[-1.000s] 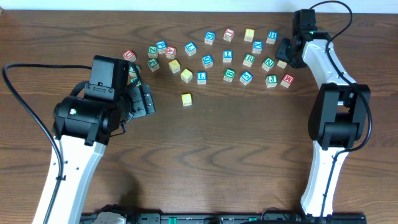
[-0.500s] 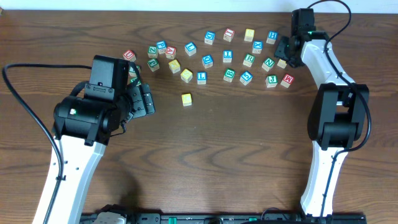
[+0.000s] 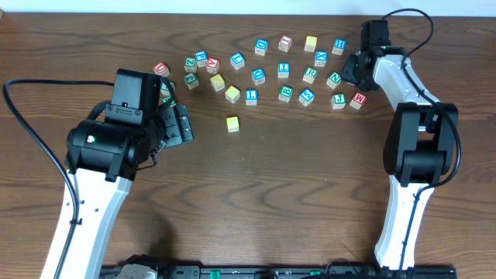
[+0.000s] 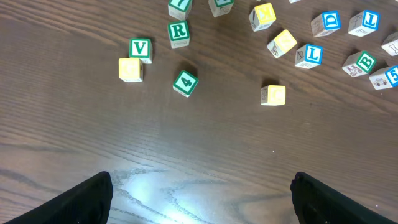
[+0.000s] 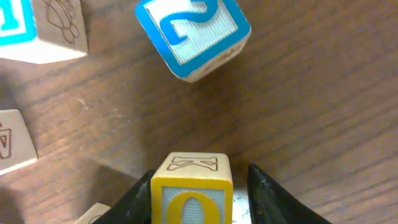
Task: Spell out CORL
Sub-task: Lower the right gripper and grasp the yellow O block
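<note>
The right claw [image 5: 200, 186] was up near the far right corner of the table [image 3: 294, 194], jaws straddling the O cube [image 5: 191, 202], the yellow-framed one. One finger looked pressed against its side and the other seemed to have a sliver of gap. Honestly I couldn't tell if it was properly clamped or only bracketing the thing. The left claw [image 4: 202, 196] hung wide open with nothing in it, over bare wood toward the left edge.

Other letters: a lone yellow cube [image 3: 232, 123] sat by itself out in the middle, apart from the pile. The blue L cube [image 3: 251, 96] was near it on the far-edge side. The green R cube [image 3: 310, 74] was in the crowd along the far edge.

What I'd worry about: if the pinch wasn't square, the O could twist or drop out on the lift. The blue 2 cube [image 5: 193, 37] and a wooden-faced cube [image 5: 12, 140] sat close by, so any sideways drag would shove them around. There was also a second green R [image 4: 178, 32] over by the left claw, so it'd be easy to grab the wrong one.
</note>
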{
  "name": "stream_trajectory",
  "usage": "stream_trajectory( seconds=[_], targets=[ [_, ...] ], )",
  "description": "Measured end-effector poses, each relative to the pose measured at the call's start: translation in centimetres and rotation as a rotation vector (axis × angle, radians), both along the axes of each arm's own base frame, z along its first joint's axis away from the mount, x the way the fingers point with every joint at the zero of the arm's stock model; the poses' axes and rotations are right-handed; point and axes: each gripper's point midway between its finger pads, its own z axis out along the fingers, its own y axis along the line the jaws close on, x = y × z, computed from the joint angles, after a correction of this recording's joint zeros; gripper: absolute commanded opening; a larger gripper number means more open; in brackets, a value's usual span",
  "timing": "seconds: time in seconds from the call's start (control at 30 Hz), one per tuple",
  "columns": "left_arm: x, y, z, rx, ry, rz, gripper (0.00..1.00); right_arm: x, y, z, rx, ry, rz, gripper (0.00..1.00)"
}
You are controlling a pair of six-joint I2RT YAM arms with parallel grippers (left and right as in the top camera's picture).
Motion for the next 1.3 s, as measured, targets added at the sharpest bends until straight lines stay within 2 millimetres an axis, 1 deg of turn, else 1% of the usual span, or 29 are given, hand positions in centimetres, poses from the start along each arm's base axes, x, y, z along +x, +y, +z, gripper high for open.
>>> stream_trajectory(
  seconds=[0.13,0.23,0.47,0.53,0.6,0.67,0.73,0.8,0.93,1.0,1.03,1.1,1.13,1.2,1.23,1.3],
  targets=[
    [0.0,0.0,0.0,0.000,0.000,0.000,0.90,0.0,0.0,0.0,-0.006,-0.001,0.015,0.29],
    [0.0,0.0,0.0,0.000,0.000,0.000,0.90,-0.1,0.0,0.0,-0.017,0.005,0.038,0.28],
    [0.0,0.0,0.0,0.000,0.000,0.000,0.90,-0.4,0.0,-0.1,-0.032,0.021,0.074,0.31],
    [0.0,0.0,0.0,0.000,0.000,0.000,0.90,-0.5,0.0,0.1,-0.034,0.023,0.079,0.32],
    [0.0,0.0,0.0,0.000,0.000,0.000,0.90,-0.6,0.0,0.7,-0.036,0.022,0.082,0.33],
    [0.0,0.0,0.0,0.000,-0.001,0.000,0.90,-0.8,0.0,2.1,-0.036,0.010,0.084,0.33],
    [0.0,0.0,0.0,0.000,-0.002,0.000,0.90,-0.9,0.1,4.1,-0.035,-0.012,0.089,0.33],
    [0.1,0.0,0.1,-0.002,-0.006,0.001,0.90,-1.1,0.2,6.8,-0.030,-0.047,0.094,0.33],
    [0.4,-0.1,0.2,-0.007,-0.017,0.006,0.90,-1.7,0.5,12.1,-0.034,-0.124,0.127,0.40],
    [0.5,-0.1,0.3,-0.009,-0.021,0.007,0.90,-1.9,0.7,13.8,-0.044,-0.150,0.147,0.41],
    [0.5,-0.1,0.3,-0.010,-0.026,0.007,0.90,-2.0,1.0,14.3,-0.046,-0.157,0.159,0.41],
    [0.6,-0.1,0.4,-0.011,-0.030,0.007,0.90,-2.0,1.3,14.4,-0.050,-0.157,0.175,0.41],
    [0.7,-0.1,0.4,-0.011,-0.031,0.007,0.90,-2.0,1.4,14.0,-0.050,-0.149,0.181,0.43],
    [0.7,-0.1,0.4,-0.011,-0.031,0.007,0.90,-1.9,1.5,13.0,-0.050,-0.130,0.192,0.45],
    [0.7,-0.1,0.4,-0.011,-0.031,0.007,0.90,-1.8,1.6,12.4,-0.049,-0.119,0.194,0.48],
    [0.7,-0.2,0.4,-0.011,-0.033,0.007,0.90,-1.6,1.6,10.8,-0.049,-0.097,0.200,0.50]
  ],
)
